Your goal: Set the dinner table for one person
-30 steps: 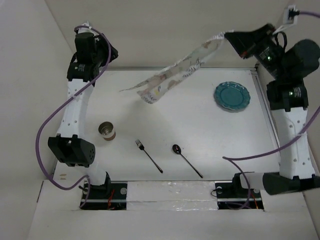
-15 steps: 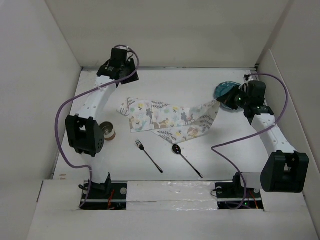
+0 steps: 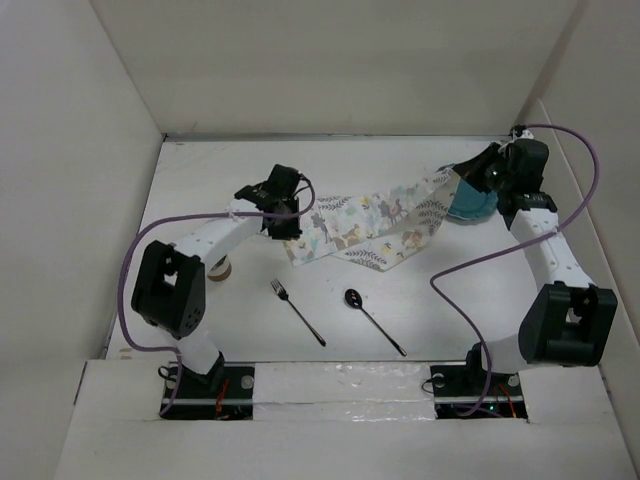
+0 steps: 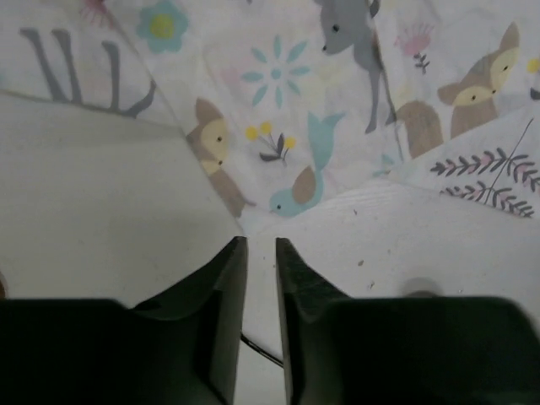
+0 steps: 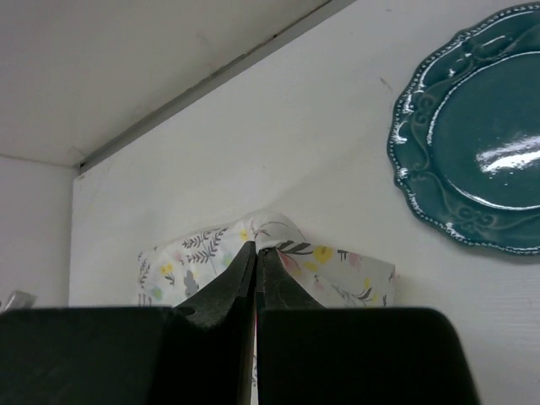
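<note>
The pale animal-print placemat (image 3: 370,225) lies crumpled across the middle of the white dinner table (image 3: 450,295). My right gripper (image 3: 462,178) is shut on its right corner, lifted beside the teal plate (image 3: 478,207). The right wrist view shows the jaws (image 5: 256,246) pinching the cloth fold (image 5: 354,266), with the plate (image 5: 481,152) at right. My left gripper (image 3: 288,222) sits low at the placemat's left end. In the left wrist view (image 4: 260,242) its jaws stand a narrow gap apart with nothing between, and the cloth (image 4: 337,110) lies just beyond the tips.
A fork (image 3: 298,312) and a spoon (image 3: 373,320) lie near the front. A metal cup (image 3: 222,268) is mostly hidden under my left arm. White walls enclose the table on three sides.
The placemat came down from the air onto the table. My left arm moved forward from the back wall to the placemat's left end. My right gripper carried its corner forward and down beside the plate.
</note>
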Controlling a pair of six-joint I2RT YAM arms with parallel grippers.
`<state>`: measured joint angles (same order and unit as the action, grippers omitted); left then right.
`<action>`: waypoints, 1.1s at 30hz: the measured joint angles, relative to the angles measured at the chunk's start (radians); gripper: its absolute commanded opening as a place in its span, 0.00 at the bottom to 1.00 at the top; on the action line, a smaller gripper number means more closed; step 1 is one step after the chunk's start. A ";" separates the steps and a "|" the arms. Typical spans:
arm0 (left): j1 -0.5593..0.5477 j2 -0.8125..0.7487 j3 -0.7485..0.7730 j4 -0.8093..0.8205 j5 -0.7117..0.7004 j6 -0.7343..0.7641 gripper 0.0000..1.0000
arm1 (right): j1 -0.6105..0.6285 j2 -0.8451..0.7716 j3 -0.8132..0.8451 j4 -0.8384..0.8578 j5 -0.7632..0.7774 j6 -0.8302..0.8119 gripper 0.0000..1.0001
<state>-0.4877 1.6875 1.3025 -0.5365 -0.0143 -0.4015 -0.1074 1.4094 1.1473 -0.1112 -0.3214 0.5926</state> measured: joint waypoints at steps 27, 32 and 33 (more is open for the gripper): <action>-0.121 -0.013 -0.254 0.163 -0.118 -0.211 0.44 | 0.044 -0.039 -0.063 0.007 -0.016 0.013 0.00; -0.119 0.035 -0.248 0.169 -0.155 -0.210 0.47 | 0.071 -0.052 -0.077 0.008 -0.016 0.014 0.00; -0.119 0.046 -0.243 0.171 -0.157 -0.210 0.47 | 0.078 -0.054 -0.082 0.008 -0.016 0.014 0.00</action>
<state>-0.6071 1.7332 1.0592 -0.3660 -0.1711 -0.6117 -0.0296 1.3556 1.0649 -0.1036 -0.3370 0.6064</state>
